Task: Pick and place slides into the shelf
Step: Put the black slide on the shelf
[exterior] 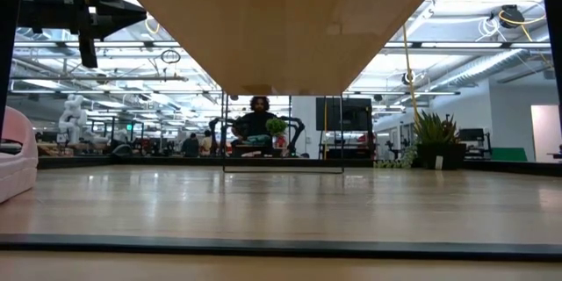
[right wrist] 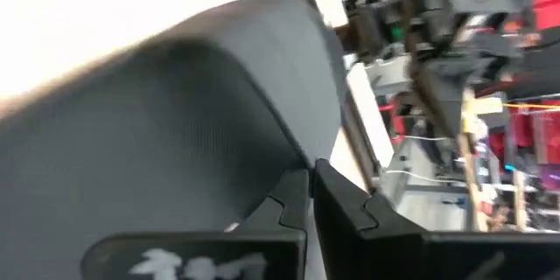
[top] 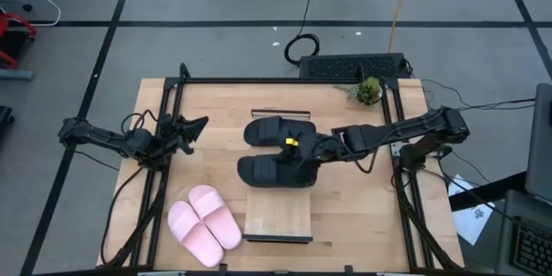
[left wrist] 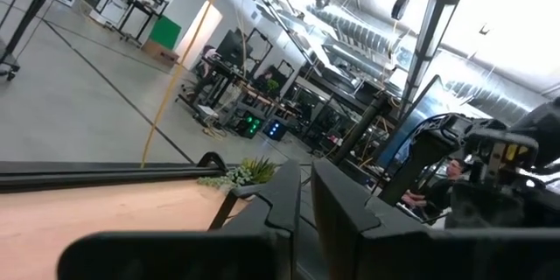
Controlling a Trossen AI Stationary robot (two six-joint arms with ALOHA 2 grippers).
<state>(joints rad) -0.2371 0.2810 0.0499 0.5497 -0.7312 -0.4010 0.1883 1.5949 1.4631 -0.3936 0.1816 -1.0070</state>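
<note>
the wooden table [top: 345, 198] carries the shelf [top: 278, 216], a pink pair of slides [top: 203, 222] and a small plant [top: 368, 91]; black slides [top: 274, 151] sit on the shelf.

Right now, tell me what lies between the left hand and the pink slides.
Only bare tabletop and the black frame rail, as the high view shows. The left hand hovers apart from the pink slides.

A robotics lab or industrial workshop: open hall with exposed ceiling ducts [left wrist: 350, 26], rows of equipment benches [left wrist: 262, 105], taped concrete floor [top: 216, 4], other robot arms [exterior: 70, 114].
</note>
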